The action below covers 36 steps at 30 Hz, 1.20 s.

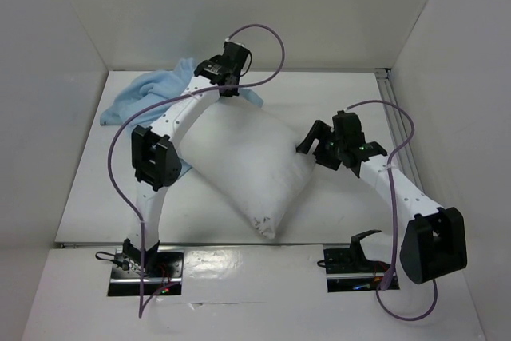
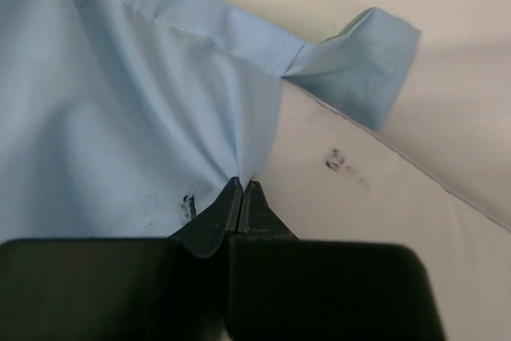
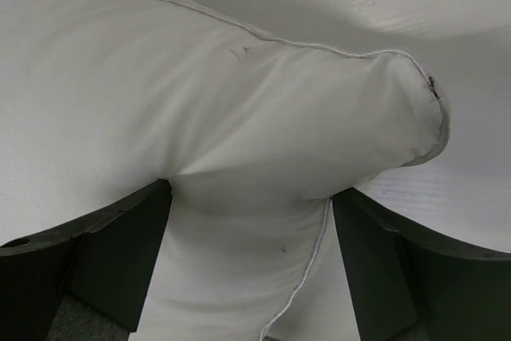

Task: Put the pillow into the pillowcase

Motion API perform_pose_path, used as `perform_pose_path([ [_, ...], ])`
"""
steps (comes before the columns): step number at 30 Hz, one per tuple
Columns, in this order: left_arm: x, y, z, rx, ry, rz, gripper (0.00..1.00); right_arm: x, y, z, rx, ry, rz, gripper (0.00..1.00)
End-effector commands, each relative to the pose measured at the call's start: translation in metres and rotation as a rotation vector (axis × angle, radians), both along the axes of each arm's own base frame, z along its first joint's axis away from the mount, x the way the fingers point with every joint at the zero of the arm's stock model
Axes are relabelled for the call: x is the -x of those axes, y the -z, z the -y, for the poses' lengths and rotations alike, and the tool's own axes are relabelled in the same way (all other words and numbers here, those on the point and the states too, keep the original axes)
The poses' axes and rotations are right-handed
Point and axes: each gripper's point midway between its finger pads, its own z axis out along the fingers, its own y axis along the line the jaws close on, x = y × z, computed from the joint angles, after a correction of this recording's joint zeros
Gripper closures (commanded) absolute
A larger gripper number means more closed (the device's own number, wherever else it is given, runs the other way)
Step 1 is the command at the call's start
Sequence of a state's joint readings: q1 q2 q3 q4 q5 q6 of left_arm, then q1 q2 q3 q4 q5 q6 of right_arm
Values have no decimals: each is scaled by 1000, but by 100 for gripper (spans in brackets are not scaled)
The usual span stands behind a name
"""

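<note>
- Top view: the pillow (image 1: 247,169) lay diagonally at mid-worktop (image 1: 343,93), with the crumpled pillowcase (image 1: 144,95) at its 10 o'clock, toward the far left corner.
- Left wrist view: the left pincer (image 2: 242,196) was pressed together, pinching a fold of the light blue pillowcase.
- Right wrist view: the right pincer (image 3: 251,195) stood spread, a pillow corner bulging between its fingers.
</note>
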State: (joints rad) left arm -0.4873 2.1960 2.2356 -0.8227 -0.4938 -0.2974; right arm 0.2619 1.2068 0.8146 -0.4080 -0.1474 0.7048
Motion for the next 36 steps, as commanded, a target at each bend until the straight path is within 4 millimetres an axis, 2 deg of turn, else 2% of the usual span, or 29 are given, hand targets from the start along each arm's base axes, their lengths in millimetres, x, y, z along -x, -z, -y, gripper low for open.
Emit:
perform_pose_path([
  [1,17,-69,14,177,58,89,100,1,-4,-12,-26,-52,26,12],
  [2,19,-79,19,207,80,103,100,-1,-6,-13,-29,-52,37,13],
  [4,33,-91,38,290,162,92,100,0,-8,-21,-33,-75,50,26],
  [5,40,-95,50,332,195,82,100,-4,-16,-27,-48,-91,79,36],
  [6,43,-91,58,366,221,62,100,-3,-19,-32,-63,-101,86,51],
  [7,54,-92,73,445,275,19,100,-4,-27,-42,-88,-121,104,85],
  [8,64,-98,86,494,315,0,100,-10,-45,-52,-121,-139,155,99],
  [11,99,-96,123,649,423,-121,100,-11,-102,-83,-192,-235,277,100],
  [12,108,-111,130,687,456,-107,100,-18,-152,-85,-196,-222,395,100],
  [14,123,-124,137,737,468,-123,100,-15,-202,-87,-203,-241,515,100],
  [15,131,-131,143,759,487,-120,100,-10,-241,-80,-217,-217,595,100],
  [16,141,-148,142,780,498,-98,100,-7,-254,-76,-210,-212,625,100],
  [18,155,-157,148,809,501,-105,100,3,-269,-64,-193,-182,651,100],
  [19,159,-157,151,817,507,-109,100,5,-272,-58,-182,-157,659,100],
  [20,162,-148,154,809,493,-129,100,7,-263,-54,-175,-140,636,100],
  [22,169,-139,168,816,494,-144,100,13,-228,-42,-140,-90,563,100],
  [23,169,-112,176,800,478,-198,100,15,-212,-38,-132,-64,522,100],
  [24,173,-102,186,801,482,-220,100,21,-176,-28,-83,-28,446,100],
  [26,173,-84,197,794,492,-269,100,27,-138,-13,-19,20,373,100],
  [27,171,-82,204,786,531,-286,96,32,-121,-5,0,63,327,100],
  [28,170,-86,206,781,551,-282,73,40,-97,16,79,121,284,100],
  [29,173,-93,203,770,565,-276,57,43,-91,23,107,144,274,100],
  [30,166,-112,200,747,592,-204,40,47,-89,30,154,141,264,88],
  [31,165,-126,196,733,605,-163,16,46,-98,33,178,128,287,65],
  [32,165,-140,191,720,618,-119,6,44,-105,36,209,122,295,38],
  [33,161,-155,182,704,627,-63,0,41,-113,40,249,117,306,23],
  [34,151,-169,165,698,599,-9,0,33,-131,45,291,134,320,10],
  [35,154,-194,149,711,588,54,0,28,-141,46,317,126,334,6],
  [36,149,-204,132,690,551,102,0,23,-151,48,363,107,351,4],
])
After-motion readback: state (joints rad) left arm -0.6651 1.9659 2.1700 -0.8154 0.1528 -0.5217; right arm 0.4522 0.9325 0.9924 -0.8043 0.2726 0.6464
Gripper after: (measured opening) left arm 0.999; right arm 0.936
